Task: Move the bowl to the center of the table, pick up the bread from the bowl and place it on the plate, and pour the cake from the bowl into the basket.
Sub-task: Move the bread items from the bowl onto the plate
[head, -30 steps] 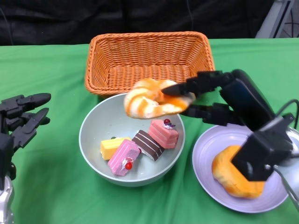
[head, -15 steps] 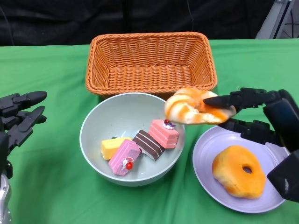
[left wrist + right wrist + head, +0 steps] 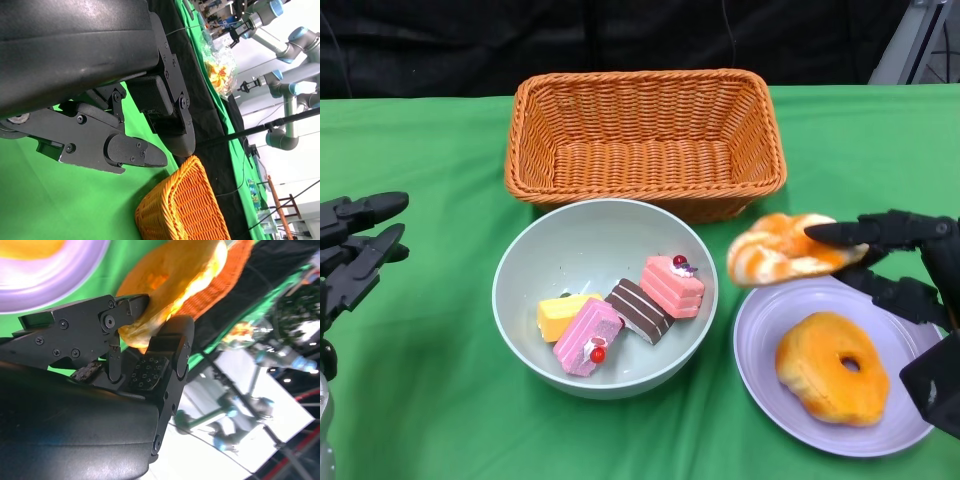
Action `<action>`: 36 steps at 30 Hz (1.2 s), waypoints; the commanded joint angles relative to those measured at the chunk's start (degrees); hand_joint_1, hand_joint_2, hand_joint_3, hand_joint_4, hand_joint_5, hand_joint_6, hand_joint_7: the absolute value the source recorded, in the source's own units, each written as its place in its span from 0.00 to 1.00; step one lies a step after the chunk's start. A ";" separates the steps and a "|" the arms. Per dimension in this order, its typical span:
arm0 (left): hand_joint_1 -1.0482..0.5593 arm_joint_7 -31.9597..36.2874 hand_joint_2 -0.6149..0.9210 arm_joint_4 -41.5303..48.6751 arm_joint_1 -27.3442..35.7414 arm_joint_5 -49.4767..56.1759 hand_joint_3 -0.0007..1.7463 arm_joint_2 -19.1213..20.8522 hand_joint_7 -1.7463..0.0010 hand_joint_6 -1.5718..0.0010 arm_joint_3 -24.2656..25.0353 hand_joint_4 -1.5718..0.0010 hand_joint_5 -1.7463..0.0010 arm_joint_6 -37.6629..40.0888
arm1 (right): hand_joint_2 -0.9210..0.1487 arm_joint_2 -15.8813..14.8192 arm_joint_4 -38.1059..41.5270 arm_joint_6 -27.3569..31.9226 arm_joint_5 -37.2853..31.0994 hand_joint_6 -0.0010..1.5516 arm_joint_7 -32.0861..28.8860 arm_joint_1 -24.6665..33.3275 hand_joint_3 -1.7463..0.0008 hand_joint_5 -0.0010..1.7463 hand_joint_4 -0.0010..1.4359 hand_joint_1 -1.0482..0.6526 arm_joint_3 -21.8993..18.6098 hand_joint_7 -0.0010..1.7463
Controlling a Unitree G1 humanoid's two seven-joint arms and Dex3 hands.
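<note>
Two fingers of the right robot hand (image 3: 905, 262) pinch the bread (image 3: 782, 250) above the plate (image 3: 760, 335) (far-left rim). Left robot hand (image 3: 355, 250) hovers empty, fingers apart.

The robot's right hand (image 3: 905, 262) reaches in from the lower right of the head view, its black fingers (image 3: 865, 232) stretched toward the middle and pinching the bread (image 3: 782, 250) between upper and lower fingers. The right wrist view shows the same grip up close, with the bread (image 3: 175, 280) caught between two fingers (image 3: 167, 357). The left hand (image 3: 350, 250) hovers at the far left edge holding nothing, its fingers (image 3: 135, 155) spread apart and pointing inward.
</note>
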 commanded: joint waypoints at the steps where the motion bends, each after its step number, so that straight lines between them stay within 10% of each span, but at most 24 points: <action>1: 0.51 -0.28 1.00 0.56 -0.68 -0.28 0.11 1.44 1.00 0.27 0.31 0.49 0.41 0.44 | 0.04 -1.80 2.67 -0.60 -0.24 0.78 -1.58 0.46 1.00 0.61 0.57 0.63 -1.03 0.00; 36: 0.51 -2.20 1.00 1.78 -1.37 -1.38 0.11 1.44 1.00 0.27 0.96 0.48 0.40 0.49 | 0.02 -6.50 7.34 9.42 -6.30 0.75 -0.78 -0.96 1.00 0.64 0.57 0.63 4.45 0.00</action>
